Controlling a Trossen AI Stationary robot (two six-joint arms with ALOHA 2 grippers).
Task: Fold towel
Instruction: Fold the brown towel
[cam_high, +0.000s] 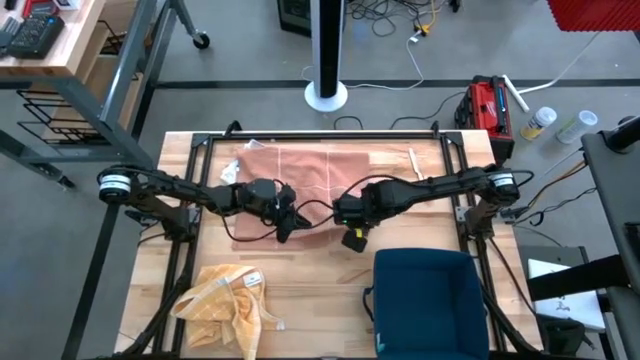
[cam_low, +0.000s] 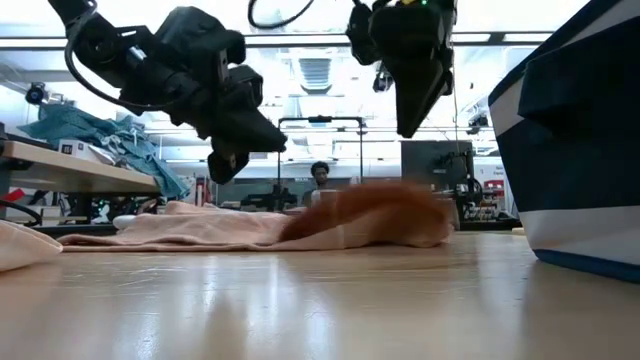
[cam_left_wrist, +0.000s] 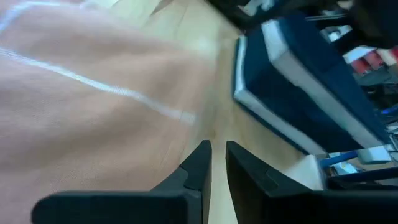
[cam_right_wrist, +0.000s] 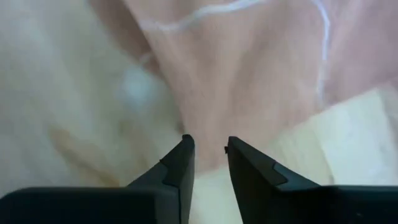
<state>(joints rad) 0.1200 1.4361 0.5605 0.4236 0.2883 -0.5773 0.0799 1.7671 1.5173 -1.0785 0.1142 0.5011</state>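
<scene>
hovering just above the near edge of the pink towel (cam_high: 300, 180) at mid-table, left gripper (cam_high: 288, 225) and right gripper (cam_high: 352, 238) hang empty, fingers slightly apart; its long axis runs left to right.

Both arms reach in from the table's sides, the left arm (cam_high: 170, 188) from 9 o'clock and the right arm (cam_high: 440, 186) from 3 o'clock, wrists meeting near centre. The left gripper (cam_left_wrist: 216, 163) shows a narrow gap between its fingers, empty. The right gripper (cam_right_wrist: 207, 155) likewise stands slightly parted, empty, raised off the table.
</scene>
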